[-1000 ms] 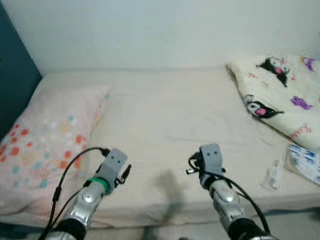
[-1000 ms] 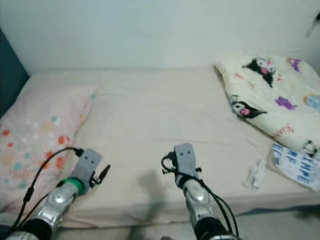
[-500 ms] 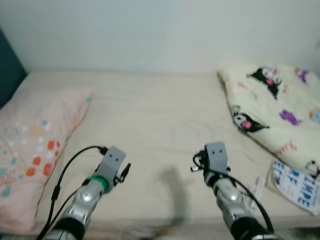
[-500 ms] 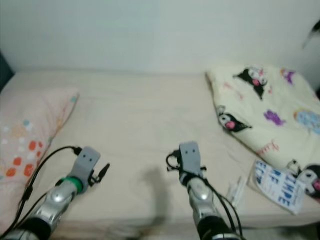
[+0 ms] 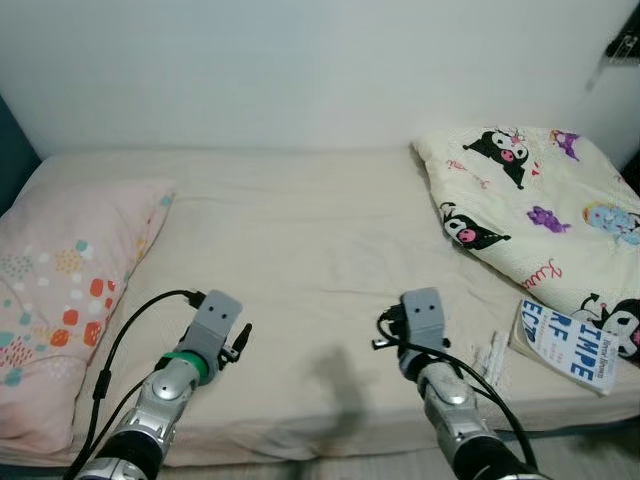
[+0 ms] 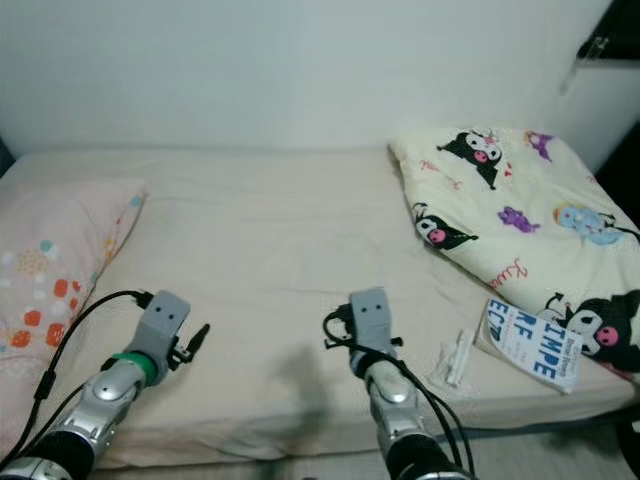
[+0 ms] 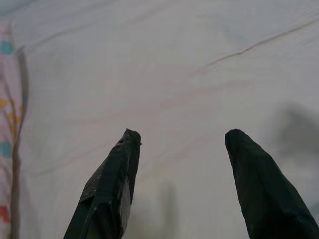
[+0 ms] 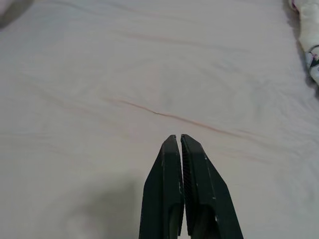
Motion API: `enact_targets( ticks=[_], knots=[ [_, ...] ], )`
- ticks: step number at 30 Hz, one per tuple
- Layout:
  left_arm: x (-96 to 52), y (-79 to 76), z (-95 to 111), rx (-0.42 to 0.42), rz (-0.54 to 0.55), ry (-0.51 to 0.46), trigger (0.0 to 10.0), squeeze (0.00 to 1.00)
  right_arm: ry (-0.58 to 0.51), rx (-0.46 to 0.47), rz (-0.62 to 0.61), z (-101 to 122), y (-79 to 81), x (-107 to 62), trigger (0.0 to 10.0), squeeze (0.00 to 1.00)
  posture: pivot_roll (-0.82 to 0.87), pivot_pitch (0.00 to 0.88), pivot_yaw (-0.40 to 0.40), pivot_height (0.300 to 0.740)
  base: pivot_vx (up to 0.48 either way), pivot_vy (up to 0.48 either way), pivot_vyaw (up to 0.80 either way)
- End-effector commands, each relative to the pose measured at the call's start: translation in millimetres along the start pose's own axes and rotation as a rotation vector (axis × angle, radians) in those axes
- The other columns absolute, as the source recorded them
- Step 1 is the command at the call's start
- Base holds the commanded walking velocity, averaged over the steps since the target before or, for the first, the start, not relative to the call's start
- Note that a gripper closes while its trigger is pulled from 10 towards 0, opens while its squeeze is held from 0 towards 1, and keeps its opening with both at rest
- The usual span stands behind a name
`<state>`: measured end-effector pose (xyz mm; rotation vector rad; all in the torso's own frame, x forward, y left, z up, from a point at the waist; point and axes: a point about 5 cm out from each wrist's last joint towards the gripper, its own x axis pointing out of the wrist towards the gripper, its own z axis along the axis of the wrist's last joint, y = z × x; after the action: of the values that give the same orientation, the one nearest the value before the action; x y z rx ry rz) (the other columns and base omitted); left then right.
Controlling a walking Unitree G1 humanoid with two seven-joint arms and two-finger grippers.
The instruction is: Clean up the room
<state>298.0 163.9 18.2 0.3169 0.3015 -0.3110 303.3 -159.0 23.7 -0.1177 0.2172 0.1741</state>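
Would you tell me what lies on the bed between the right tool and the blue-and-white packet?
A small clear wrapper lies there on the sheet, seen in the eye views, between the right tool and the blue-and-white packet.

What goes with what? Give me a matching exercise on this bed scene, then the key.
1. left gripper
2. right gripper
3. pillow
4. cartoon blanket
5. blue-lettered packet

A. fingers shut, holding nothing
B. robot's left end of the bed
C. near the front edge, beside the blanket
D. fingers open, holding nothing
E. robot's right end of the bed

Pairs: 1-D, 2-A, 3-B, 4-E, 5-C
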Motion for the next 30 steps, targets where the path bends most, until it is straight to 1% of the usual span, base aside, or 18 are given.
enact_targets(
  ticks=[1,11,30],
  knots=[
    [-2.6,-2.0,-8.0,0.007,-0.014,0.038,10.0,0.0,0.009,0.009,-0.004,-2.1,0.5,-0.7,10.0,0.0,0.02,0.004,0.051,0.725,0.0,0.0,0.0],
    [-2.9,-2.8,-7.4,0.027,-0.02,0.03,10.0,0.0,0.009,0.009,-0.003,-2.5,1.5,-0.9,10.0,0.0,0.02,0.008,0.052,0.725,0.0,0.0,0.0],
    [-3.4,-4.8,-7.6,0.027,-0.025,0.023,10.0,0.0,0.011,0.009,-0.004,-3.8,1.3,-1.9,10.0,0.0,0.02,0.013,0.051,0.725,0.0,-0.345,0.0]
  ],
)
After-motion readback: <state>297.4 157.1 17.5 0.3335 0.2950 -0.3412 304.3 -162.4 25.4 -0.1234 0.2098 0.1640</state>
